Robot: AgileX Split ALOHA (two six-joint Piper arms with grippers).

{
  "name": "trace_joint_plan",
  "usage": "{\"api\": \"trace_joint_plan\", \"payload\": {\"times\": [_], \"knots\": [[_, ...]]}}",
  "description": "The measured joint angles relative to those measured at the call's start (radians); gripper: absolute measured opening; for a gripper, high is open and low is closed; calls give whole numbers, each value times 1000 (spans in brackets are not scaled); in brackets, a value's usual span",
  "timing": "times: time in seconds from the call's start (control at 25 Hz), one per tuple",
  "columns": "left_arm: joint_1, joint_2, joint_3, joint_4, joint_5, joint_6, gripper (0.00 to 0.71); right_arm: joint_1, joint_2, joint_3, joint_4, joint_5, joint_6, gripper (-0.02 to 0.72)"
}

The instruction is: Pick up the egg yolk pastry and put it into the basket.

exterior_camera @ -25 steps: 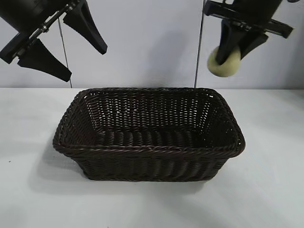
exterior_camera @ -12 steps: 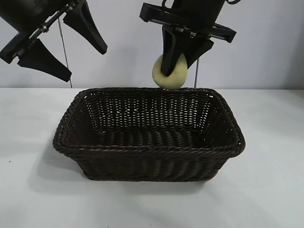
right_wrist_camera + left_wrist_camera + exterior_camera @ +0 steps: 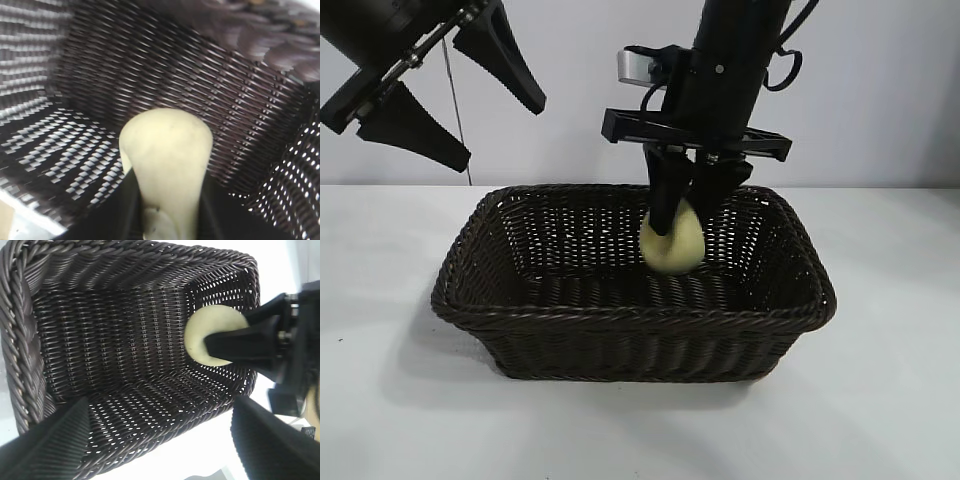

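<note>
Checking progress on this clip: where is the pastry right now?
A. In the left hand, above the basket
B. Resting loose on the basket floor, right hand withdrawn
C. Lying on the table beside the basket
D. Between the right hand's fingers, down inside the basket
D: the pastry sits between the fingers of the right hand, below the rim of the basket.

The basket [image 3: 632, 300] sits on the table [image 3: 880, 400], dead centre. Inside the basket, toward its back wall and a touch right of middle, hangs the pastry [image 3: 673, 245], pinched between the fingers of the right gripper [image 3: 685, 215], which reaches straight down over the basket. Above the basket's left rear corner, well clear, hangs the left gripper [image 3: 465, 105].
</note>
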Motion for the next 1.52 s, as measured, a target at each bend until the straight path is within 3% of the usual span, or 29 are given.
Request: {"api": "trace_joint_plan", "payload": {"times": [0.4,0.68,0.96,1.52], "knots": [[0,0,0,0,-2,0,566,-117,-160,-2,-18,2,0,413],[0,0,0,0,2,0,566,-201,-249,-2,3,5,-19,413],[0,0,0,1,5,0,566,-205,-292,2,12,8,-25,413],[0,0,0,1,5,0,566,-205,-291,196,13,5,-59,413]]}}
